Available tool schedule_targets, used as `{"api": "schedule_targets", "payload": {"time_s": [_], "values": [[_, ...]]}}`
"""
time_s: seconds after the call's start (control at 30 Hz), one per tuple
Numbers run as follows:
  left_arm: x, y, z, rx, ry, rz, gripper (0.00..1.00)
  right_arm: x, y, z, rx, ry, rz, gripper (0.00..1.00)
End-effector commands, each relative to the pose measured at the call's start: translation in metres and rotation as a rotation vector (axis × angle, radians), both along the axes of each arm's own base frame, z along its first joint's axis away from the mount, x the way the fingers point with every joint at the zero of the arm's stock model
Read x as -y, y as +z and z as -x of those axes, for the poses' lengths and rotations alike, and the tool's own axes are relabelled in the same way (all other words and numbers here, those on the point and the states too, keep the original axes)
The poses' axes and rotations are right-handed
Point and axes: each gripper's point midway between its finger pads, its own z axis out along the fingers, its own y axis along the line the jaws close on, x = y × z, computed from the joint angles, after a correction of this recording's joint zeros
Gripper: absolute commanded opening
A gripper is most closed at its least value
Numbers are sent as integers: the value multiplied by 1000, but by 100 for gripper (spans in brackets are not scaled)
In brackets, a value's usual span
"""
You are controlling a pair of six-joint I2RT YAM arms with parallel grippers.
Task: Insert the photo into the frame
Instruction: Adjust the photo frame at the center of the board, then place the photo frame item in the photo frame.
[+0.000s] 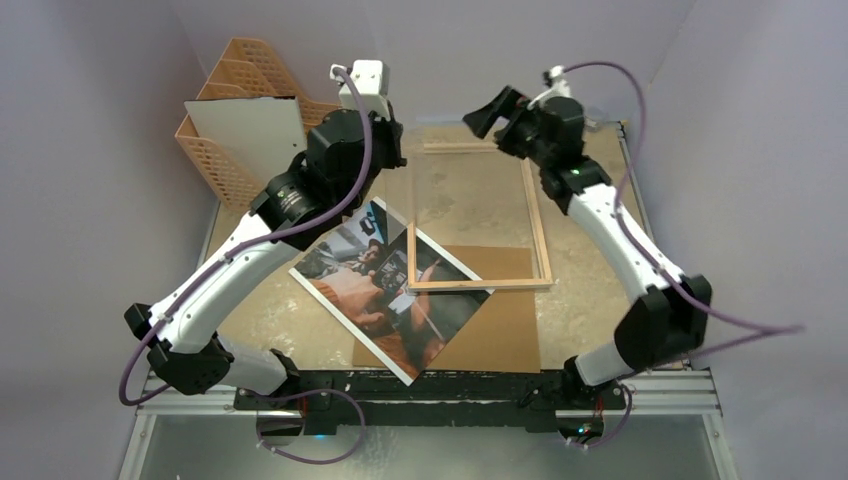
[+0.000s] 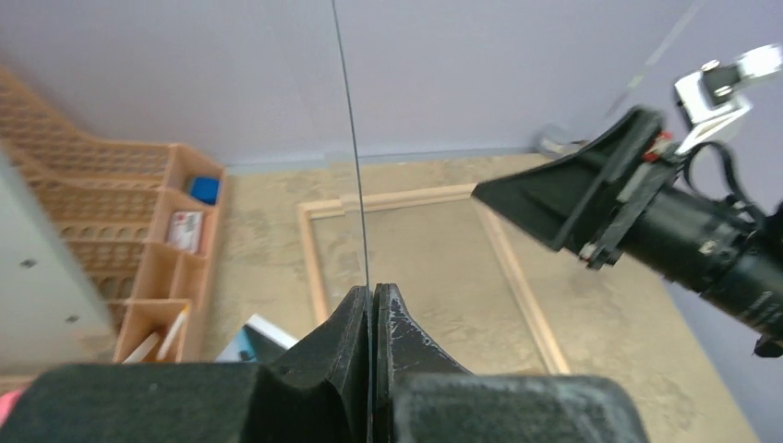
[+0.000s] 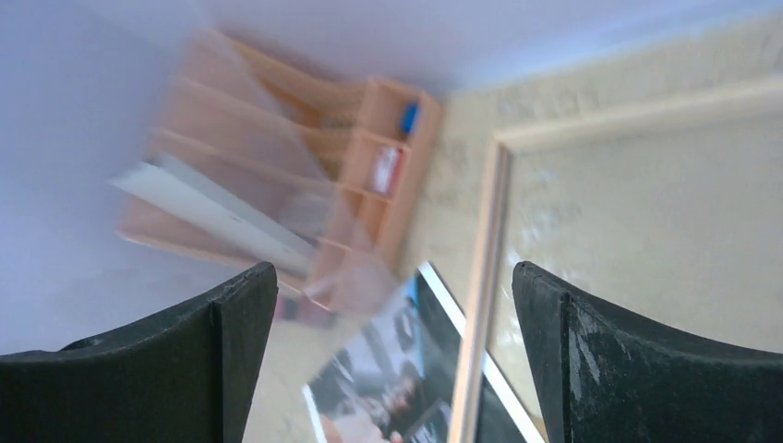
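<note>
Table (image 1: 300,330): tan, mottled, scuffed.
Walls (image 1: 450,50): plain lilac, close in on three sides.
Photo (image 1: 385,290): flat, face up, near the front, partly over a brown sheet (image 1: 500,330).
Frame (image 1: 480,285): flat, right of centre, near-left corner lying over the photo.
Left gripper (image 2: 372,314): clamped tight on a clear pane (image 2: 352,138), held upright; possibly clear of the table, hard to tell.
Right gripper (image 3: 395,277): spread wide, holding nothing, raised over the frame's far end.
Rack (image 1: 225,165): peach lattice, far-left corner.

I log: frame (image 1: 480,285) flat on tabletop (image 1: 310,335), right of centre toward far edge, its near-left corner over the photo (image 1: 380,290). Photo partly on a board (image 1: 500,330) at near edge. Organiser (image 1: 212,160) in far-left corner. Pane (image 2: 354,185) on edge in left hand (image 2: 372,305).
</note>
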Motion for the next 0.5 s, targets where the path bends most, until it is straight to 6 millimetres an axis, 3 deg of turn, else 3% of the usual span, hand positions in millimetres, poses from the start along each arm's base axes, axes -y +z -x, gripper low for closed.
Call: {"api": "schedule_targets", "payload": {"time_s": [0.0, 0.07, 0.17, 0.37, 0.47], "values": [[27, 83, 19, 204, -229, 140, 0, 30, 120, 22, 365, 26, -216, 99], [31, 100, 26, 247, -288, 140, 0, 52, 142, 30, 438, 16, -323, 99], [39, 122, 41, 314, -398, 108, 0, 63, 157, 40, 508, 112, -424, 99], [60, 146, 76, 406, -642, 34, 0, 52, 188, 80, 688, 334, -422, 99], [60, 160, 95, 455, -720, 47, 0, 49, 201, 102, 778, 399, -387, 99]]}}
